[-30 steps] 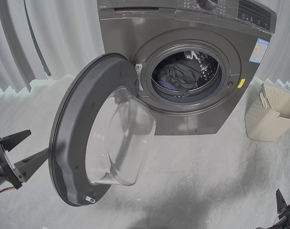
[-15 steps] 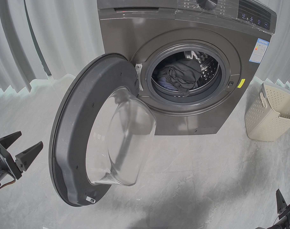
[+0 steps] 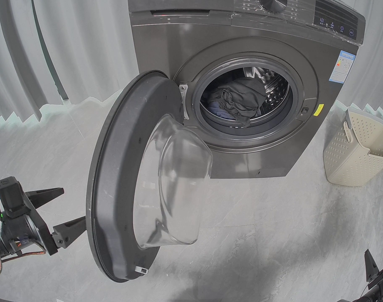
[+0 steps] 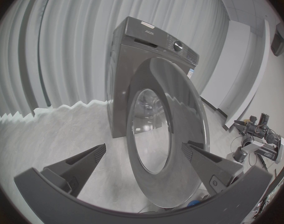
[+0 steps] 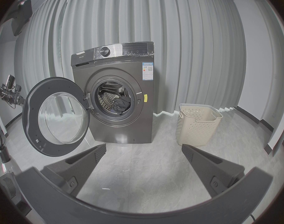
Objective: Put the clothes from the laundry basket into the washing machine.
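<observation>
A pale grey pleated curtain (image 3: 61, 38) fills the upper left of the frame and shows again at the far right edge. A broad darker band (image 4: 25, 63) runs down its folds. Its hem makes a zigzag line where it meets the floor (image 3: 258, 214), which is light grey marbled tile with thin seams. Off to one side stands a white wall (image 4: 232, 63) with a dark skirting board, and a dark box (image 4: 280, 39) is mounted high up near the ceiling.

Left end effector (image 3: 74, 205) low on the left, jaws wide apart; right end effector (image 3: 379, 259) low right, jaws likewise apart
</observation>
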You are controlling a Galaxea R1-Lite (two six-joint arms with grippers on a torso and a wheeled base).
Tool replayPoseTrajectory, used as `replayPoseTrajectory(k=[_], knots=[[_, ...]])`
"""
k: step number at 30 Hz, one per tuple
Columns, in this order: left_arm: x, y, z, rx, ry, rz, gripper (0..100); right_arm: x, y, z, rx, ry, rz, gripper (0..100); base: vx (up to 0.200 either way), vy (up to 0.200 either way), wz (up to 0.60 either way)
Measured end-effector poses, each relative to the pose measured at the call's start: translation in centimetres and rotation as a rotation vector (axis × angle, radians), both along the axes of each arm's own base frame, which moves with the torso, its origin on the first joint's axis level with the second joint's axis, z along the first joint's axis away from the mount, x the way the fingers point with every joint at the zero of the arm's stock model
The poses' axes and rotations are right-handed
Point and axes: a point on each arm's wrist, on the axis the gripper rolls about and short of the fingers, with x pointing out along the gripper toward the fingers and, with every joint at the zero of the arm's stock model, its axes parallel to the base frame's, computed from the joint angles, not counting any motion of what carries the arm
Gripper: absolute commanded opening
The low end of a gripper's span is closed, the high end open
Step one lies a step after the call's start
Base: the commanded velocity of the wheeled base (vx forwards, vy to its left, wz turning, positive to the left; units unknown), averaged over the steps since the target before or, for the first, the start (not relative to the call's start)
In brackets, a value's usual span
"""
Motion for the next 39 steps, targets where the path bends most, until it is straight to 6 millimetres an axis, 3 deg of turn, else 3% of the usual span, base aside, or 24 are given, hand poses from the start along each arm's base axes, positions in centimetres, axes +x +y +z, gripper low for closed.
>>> replayPoseTrajectory(k=[14, 39], knots=[[4.3, -4.3, 1.3, -0.086, -0.064, -0.064, 100, 0.0, 0.0, 0.0, -0.001, -0.001, 0.001, 100, 0.000, 0.000, 0.00], [10.6, -12.4, 1.2, -0.157, -0.112, -0.116, 100, 0.0, 0.0, 0.0, -0.001, -0.002, 0.002, 100, 0.000, 0.000, 0.00]])
